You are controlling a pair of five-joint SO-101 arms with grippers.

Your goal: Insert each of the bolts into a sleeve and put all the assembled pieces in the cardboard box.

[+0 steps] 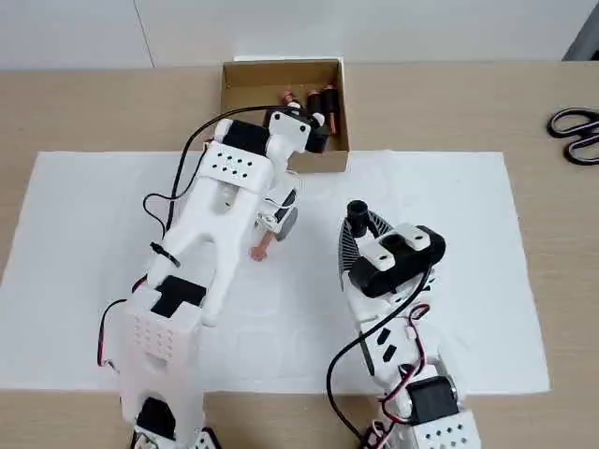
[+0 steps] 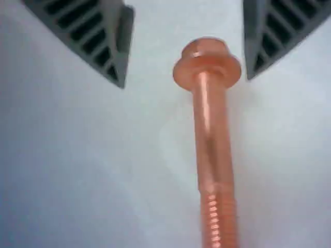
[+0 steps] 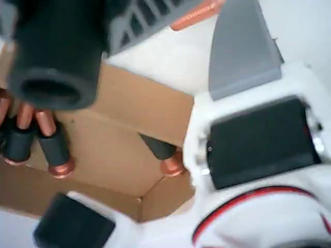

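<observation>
A copper bolt lies flat on the white sheet, its flanged head between the fingertips of my open left gripper, which hovers just above it. From above, that bolt pokes out beside the left gripper. My right gripper stands mid-sheet, shut on a black sleeve held upright; the sleeve's open bore faces the camera. The cardboard box at the table's back holds several assembled bolt-and-sleeve pieces, also seen as dark sleeves with copper ends.
A white sheet covers the middle of the wooden table. Black scissors lie at the far right edge. The left arm's white body stretches over the box's front wall, partly hiding it.
</observation>
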